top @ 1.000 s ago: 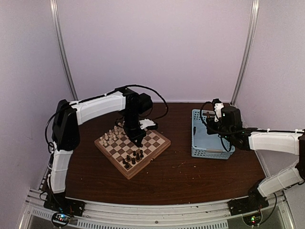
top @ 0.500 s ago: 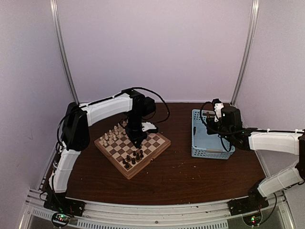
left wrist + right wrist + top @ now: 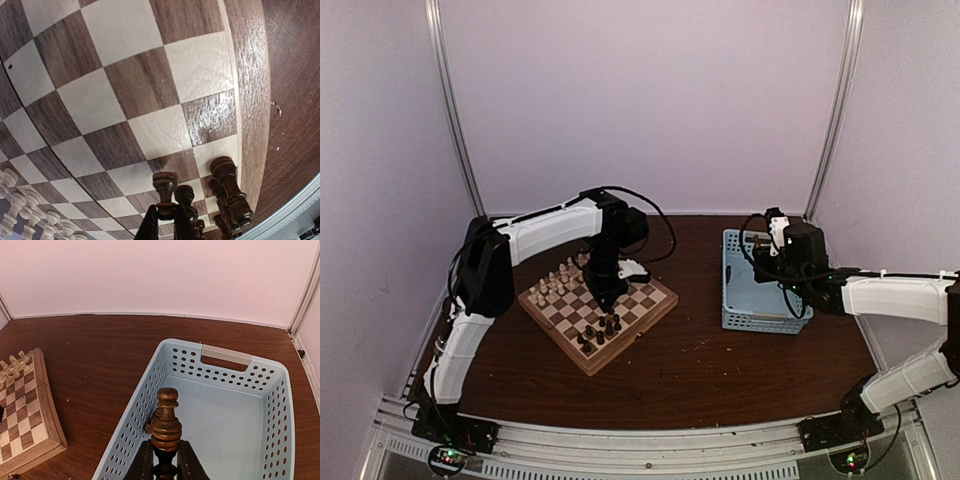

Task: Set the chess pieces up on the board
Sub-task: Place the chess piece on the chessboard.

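Logged a rightward swing at the elbow of the left arm (image 3: 545, 225) since a second ago, with the left gripper (image 3: 608, 293) kept over the same part of the board (image 3: 632, 332); found no shift in the right arm (image 3: 895, 297). Read the left jaws as pinched narrow on the stem of a dark chessman (image 3: 165, 186), hung above squares near the middle of the board (image 3: 140, 85), just beside the standing dark pieces (image 3: 231, 196); cannot tell whether its base touches the wood. Placed the cream pieces (image 3: 20, 205) in their rows on the opposite side. Found the right gripper (image 3: 165, 462) clamped narrow on the foot of a knob-topped brown chessman (image 3: 165, 421), poised above the near-left wall of the blue basket (image 3: 127, 435), well apart from the board. Judged the main risk to be on the left: brushing or toppling the crowded dark neighbours while lowering or spreading the fingers, owing to the tight gap. Also possible: tipping on release if let go before seating flat, or landing astride two squares. On the right, judged a slip or pivot possible during the carry, given so low and small a grip. Also a clash of arms if brought over the board too soon.
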Available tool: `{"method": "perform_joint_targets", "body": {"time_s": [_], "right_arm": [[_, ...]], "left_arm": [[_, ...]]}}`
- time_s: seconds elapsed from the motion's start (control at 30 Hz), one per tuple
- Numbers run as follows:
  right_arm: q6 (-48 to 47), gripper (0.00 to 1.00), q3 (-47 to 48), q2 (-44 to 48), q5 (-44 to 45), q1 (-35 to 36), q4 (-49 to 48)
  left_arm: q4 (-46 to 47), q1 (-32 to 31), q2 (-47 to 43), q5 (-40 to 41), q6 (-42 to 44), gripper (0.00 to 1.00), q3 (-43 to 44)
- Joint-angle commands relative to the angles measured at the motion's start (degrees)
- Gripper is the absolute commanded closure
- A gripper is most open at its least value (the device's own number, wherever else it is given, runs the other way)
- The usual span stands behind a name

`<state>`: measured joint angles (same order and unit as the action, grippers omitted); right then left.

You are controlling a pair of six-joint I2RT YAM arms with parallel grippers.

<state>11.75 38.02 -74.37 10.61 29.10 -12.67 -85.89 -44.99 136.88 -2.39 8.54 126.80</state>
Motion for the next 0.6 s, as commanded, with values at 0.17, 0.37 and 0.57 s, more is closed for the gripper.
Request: {"method": "perform_joint_targets", "body": {"time_s": [0.17,0.37,0.57], "right_arm": [[-0.41,0.89,1.72,-0.60,1.54,-0.27,1.25],[-0.42,0.89,2.05,-0.82,1.64,-0.27,1.59],[-0.42,0.89,2.36,-1.08,1.60,-0.31,2.10]], "left_arm": [[-2.75,0.08,1.41,-1.62,0.55,0.92,1.85],[-4.15,0.08,1.85,-1.99,0.41,0.92,2.21],[-4.20,0.08,2.81,-2.17,-0.09,0.91,3.24]]}}
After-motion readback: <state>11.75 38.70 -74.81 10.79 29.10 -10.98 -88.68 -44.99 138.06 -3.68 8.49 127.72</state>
